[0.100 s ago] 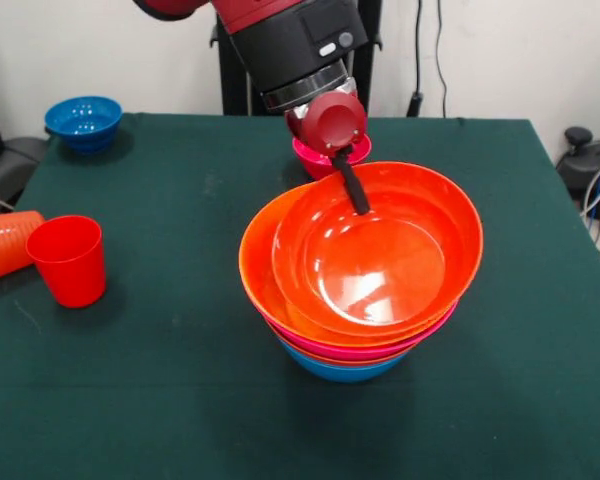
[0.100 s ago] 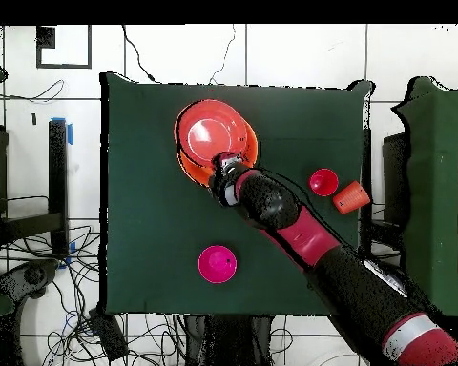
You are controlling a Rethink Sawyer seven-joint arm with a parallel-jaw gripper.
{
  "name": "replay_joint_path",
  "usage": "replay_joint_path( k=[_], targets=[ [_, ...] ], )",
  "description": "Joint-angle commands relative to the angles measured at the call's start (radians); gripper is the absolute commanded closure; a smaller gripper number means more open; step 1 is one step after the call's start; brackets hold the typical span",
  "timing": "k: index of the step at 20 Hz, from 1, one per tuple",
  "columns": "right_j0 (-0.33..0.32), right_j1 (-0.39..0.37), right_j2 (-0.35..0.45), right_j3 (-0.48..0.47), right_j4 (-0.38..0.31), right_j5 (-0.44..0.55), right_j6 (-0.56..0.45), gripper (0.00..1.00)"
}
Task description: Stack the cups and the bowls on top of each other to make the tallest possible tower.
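While the gripper holds the top red-orange bowl on the tower, its jaws are nearly shut on the rim. I would seat that bowl level before letting go.

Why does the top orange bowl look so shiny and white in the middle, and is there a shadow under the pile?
Front view: the top red-orange bowl is glossy, so room light bounces off its bottom as pale glare patches; the tower throws a soft dark shadow on the green table. Overhead view: the same bowl shows a bright white glare patch.
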Motion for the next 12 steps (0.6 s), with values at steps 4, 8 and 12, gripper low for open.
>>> replay_joint_path(
  k=[4,8,12],
  targets=[
    [0.027,0.003,0.035,-0.007,-0.052,-0.059,0.113,0.00],
    [0.037,-0.025,0.009,0.001,-0.042,-0.051,0.130,0.00],
    [0.026,-0.031,0.001,0.017,-0.049,-0.055,0.130,0.00]
  ],
)
